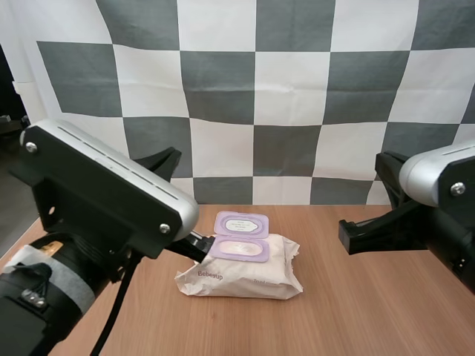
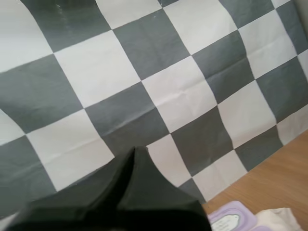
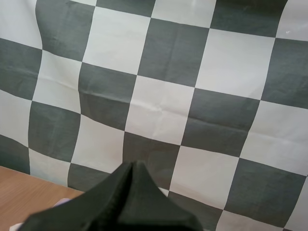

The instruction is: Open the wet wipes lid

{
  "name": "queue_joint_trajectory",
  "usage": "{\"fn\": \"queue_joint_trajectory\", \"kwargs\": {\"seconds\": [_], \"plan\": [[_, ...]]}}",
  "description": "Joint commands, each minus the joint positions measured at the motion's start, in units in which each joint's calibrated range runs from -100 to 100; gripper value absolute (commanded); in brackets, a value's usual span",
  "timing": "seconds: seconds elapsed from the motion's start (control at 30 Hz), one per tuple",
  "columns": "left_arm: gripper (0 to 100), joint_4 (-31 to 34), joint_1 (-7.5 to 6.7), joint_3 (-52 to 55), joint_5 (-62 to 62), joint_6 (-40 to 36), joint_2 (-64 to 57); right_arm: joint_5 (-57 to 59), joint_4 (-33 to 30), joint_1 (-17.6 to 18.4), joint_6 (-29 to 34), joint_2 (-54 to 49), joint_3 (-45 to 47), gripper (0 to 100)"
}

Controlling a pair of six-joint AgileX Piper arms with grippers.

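You have the pack of wet wipes lying near the middle of the tabletop. Its purple lid is already flipped open toward the far side, and the oval opening underneath is uncovered. Your left pincer is closed on nothing, the fingers pressed together into one dark wedge, and it hangs well above and to the left of the open lid. Your right pincer is likewise closed and empty, held above the tabletop to the right of the pack.
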Motion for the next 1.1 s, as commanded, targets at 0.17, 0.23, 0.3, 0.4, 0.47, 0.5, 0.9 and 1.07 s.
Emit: {"fn": "queue_joint_trajectory", "kwargs": {"seconds": [0.17, 0.23, 0.3, 0.4, 0.47, 0.5, 0.9, 1.07], "plan": [[0, 4.84, -3.06, 7.99, -37.76, -0.9, 0.02, -12.04, 0.58, -1.69, 0.0, 0.0, 6.58, 0], [0, 3.86, -3.06, 10.55, -37.13, -0.9, 0.02, -17.33, 0.82, -2.4, 0.0, 0.0, 9.85, 0], [0, 3.22, -3.06, 12.94, -35.49, -0.9, 0.02, -20.62, 0.82, -2.58, 0.0, 0.0, 13.27, 0], [0, 3.14, -3.06, 14.4, -31.88, -1.75, 0.02, -23.07, 0.82, -2.58, 0.0, 0.0, 16.97, 0], [0, 3.14, -2.7, 14.36, -30.98, -3.33, -0.47, -23.07, 0.7, -2.58, 0.0, 0.0, 17.29, 0], [0, 3.14, -2.5, 14.36, -31.28, -3.33, -0.75, -23.07, 0.58, -2.58, 0.0, 0.0, 17.29, 0], [0, 7.63, -1.56, 14.78, -23.85, -14.59, -1.85, -24.58, 2.81, -2.51, 1.13, 0.0, 20.48, 0], [0, 7.66, -0.76, 18.68, -27.11, -25.54, -1.85, -31.31, 5.05, -2.51, 3.08, 0.0, 28.48, 0]]}}
